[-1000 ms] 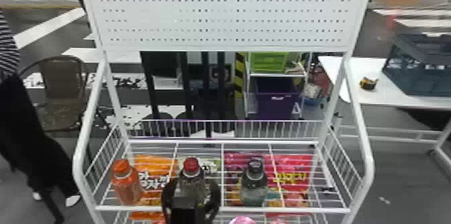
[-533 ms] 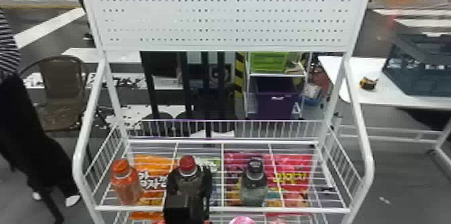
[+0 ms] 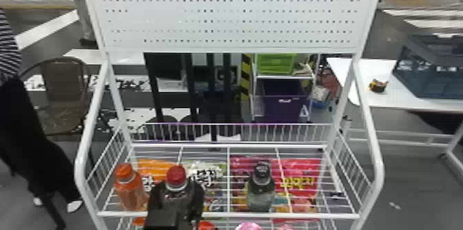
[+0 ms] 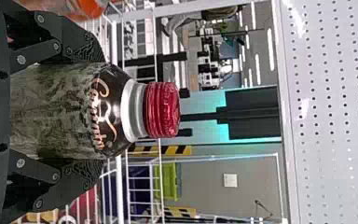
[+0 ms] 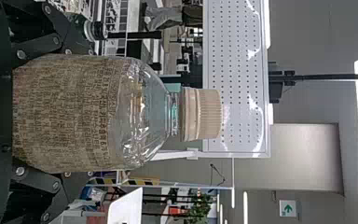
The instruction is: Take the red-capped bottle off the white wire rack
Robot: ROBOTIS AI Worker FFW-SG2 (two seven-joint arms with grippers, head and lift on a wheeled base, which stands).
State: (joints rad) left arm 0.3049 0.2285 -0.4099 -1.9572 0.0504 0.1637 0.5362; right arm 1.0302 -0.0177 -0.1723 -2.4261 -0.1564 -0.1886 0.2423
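The left end effector (image 3: 175, 198), spread bottle-wide, apparently grips the red-capped bottle (image 4: 91, 111).

Orange-capped bottle (image 3: 130, 193) crowds red-capped bottle (image 3: 176, 177); gap right.

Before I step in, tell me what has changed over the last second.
The left gripper has closed on the red-capped bottle, which has shifted toward the robot's left; whether it has lifted is unclear. The orange-capped bottle, black-capped bottle and rack stayed put.
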